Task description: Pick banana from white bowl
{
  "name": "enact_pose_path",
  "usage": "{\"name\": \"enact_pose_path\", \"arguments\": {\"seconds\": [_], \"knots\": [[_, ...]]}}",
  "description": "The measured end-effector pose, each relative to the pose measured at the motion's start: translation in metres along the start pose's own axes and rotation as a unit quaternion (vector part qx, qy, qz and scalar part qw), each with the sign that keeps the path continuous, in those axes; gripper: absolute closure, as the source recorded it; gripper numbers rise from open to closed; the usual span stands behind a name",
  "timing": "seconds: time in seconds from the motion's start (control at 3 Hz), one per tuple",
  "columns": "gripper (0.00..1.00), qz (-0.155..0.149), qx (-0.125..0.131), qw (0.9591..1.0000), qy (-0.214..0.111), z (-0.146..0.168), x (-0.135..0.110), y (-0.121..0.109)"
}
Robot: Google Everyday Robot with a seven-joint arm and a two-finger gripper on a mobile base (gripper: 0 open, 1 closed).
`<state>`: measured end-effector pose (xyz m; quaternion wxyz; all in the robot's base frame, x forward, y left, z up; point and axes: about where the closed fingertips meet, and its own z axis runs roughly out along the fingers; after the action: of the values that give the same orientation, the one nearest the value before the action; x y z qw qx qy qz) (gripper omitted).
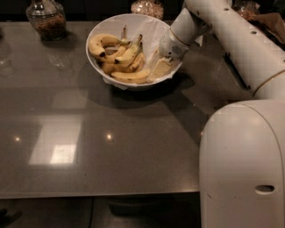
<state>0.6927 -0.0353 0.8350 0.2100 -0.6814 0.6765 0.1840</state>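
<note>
Big, round, deep white bowl (pixel 95 66) near the far side of a smooth, shiny gray table (pixel 89 133), with small spots of light on the top. Lined with crumpled white paper (pixel 149 29). Inside, a heap of yellow fruit: short, fat bananas (pixel 100 44) with black spots at the left and middle, some stems poking up. Along the near wall of the bowl, the banana (pixel 129 76): long, thin, softly bent, lying on its side at the bottom of the heap.

Smooth white arm (pixel 231 40) coming down from the upper right, round like a thick pipe, with a few small dark holes. At its end the gripper (pixel 158 71), cream colored, dipped into the right side of the bowl over the paper. Open or closed: cannot tell. Right end of the banana just beside the gripper, on its left; touching or not, hard to say.

Glass jar (pixel 46 20) with brown bits inside at the far left, well apart from the bowl. Another glass jar (pixel 147 6) just behind the bowl, cut off at the top. Big rounded white robot body (pixel 242 164) at the lower right.
</note>
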Motion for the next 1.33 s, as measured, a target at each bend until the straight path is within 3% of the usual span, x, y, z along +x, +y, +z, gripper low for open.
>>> {"name": "enact_pose_path", "arguments": {"seconds": [0.67,1.33], "knots": [[1.0,-0.022,0.018,0.9996,0.004,-0.025,-0.027,0.008],[1.0,-0.035,0.038,0.9984,0.021,-0.076,-0.044,0.033]]}}
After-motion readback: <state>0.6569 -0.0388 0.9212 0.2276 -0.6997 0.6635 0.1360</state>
